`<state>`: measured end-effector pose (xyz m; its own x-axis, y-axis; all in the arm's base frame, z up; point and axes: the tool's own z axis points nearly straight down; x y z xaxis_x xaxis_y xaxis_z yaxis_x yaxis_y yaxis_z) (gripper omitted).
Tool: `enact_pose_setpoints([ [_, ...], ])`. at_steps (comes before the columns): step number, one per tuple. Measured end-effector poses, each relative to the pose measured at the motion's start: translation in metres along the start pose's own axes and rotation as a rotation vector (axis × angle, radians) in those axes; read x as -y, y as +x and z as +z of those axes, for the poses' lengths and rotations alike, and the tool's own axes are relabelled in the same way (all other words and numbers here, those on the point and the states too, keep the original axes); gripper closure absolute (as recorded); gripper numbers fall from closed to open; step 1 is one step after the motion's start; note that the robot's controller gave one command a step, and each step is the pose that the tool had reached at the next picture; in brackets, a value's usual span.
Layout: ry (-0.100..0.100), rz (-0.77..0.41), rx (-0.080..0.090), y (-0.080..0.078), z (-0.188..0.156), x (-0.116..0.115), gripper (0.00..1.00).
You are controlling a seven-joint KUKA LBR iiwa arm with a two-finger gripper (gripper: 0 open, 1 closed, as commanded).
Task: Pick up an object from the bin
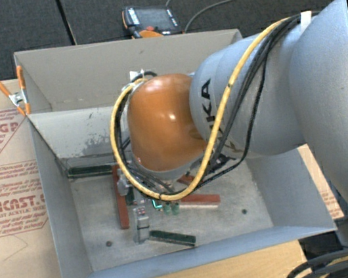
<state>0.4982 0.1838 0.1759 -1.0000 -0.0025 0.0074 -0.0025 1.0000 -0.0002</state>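
My gripper (140, 225) reaches down to the bin floor at the front left of the middle, mostly hidden under the arm's orange cover. A red-brown stick (121, 204) lies lengthwise just to its left, close beside it. A dark green stick (172, 237) lies flat just in front of the gripper, slanting toward the front right. An orange-red stick (202, 200) pokes out from under the arm to the gripper's right. I see nothing held.
A dark bar (90, 171) lies along the foot of the bin's back slope at the left. The arm and its cables cover the middle and right of the bin. Bare floor shows at the front left and front right.
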Motion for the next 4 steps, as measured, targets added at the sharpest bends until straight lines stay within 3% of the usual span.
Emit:
enact_pose_setpoints([
  [1, -0.002, 0.079, 0.010, -0.020, 0.108, 0.046, 0.00],
  [2, 0.000, 0.099, 0.012, 0.013, 0.106, 0.111, 0.00],
  [3, -0.002, 0.092, 0.006, 0.014, 0.106, 0.107, 1.00],
  [4, -0.001, 0.038, 0.016, 0.016, -0.050, 0.107, 1.00],
])
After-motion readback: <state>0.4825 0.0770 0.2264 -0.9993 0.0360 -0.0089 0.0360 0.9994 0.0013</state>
